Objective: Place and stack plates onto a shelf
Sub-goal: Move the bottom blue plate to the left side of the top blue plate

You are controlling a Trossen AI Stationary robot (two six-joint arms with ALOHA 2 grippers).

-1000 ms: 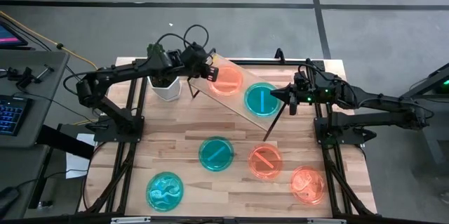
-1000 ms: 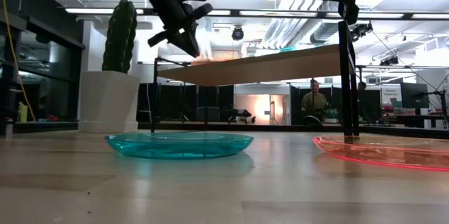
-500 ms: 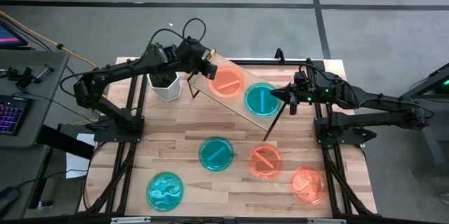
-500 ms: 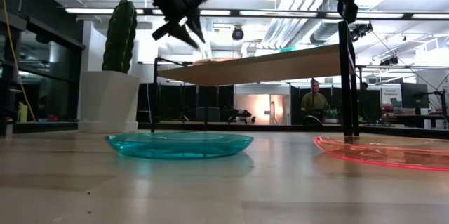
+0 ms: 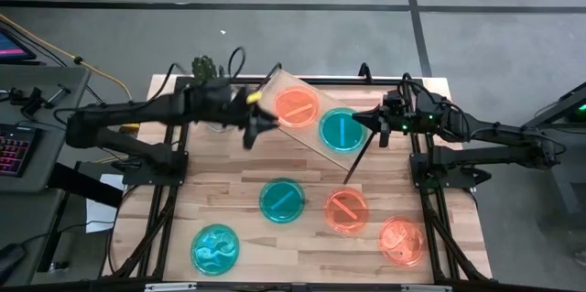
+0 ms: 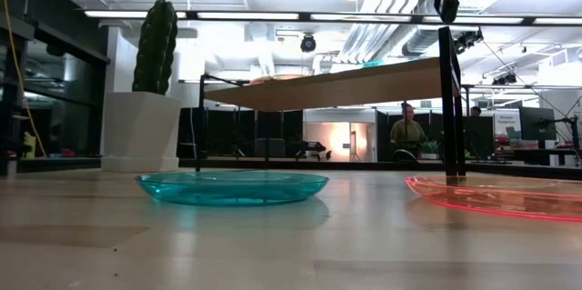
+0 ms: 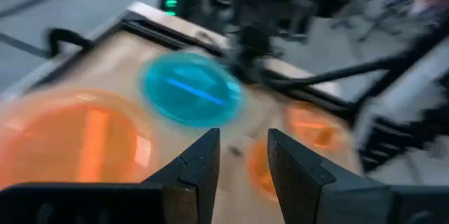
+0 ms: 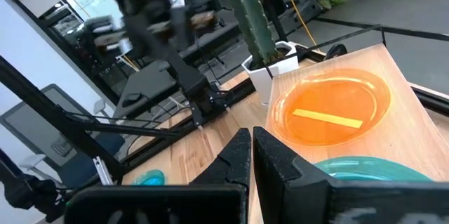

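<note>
Two plates sit on the shelf (image 5: 307, 127), one orange plate (image 5: 297, 105) and one teal plate (image 5: 341, 129); four wait on the table (image 5: 238, 173). The left gripper (image 5: 259, 124) hangs empty, fingers apart, beside the shelf; bumping it could knock plates off. The right gripper (image 5: 374, 127) stays pinched shut, empty.

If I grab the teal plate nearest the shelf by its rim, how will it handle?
The teal plate looks like thin translucent plastic, so probably light and slightly flexible. It lies flat and shallow on smooth wood, so it may slide when nudged. Its low rim gives little to pinch.
</note>
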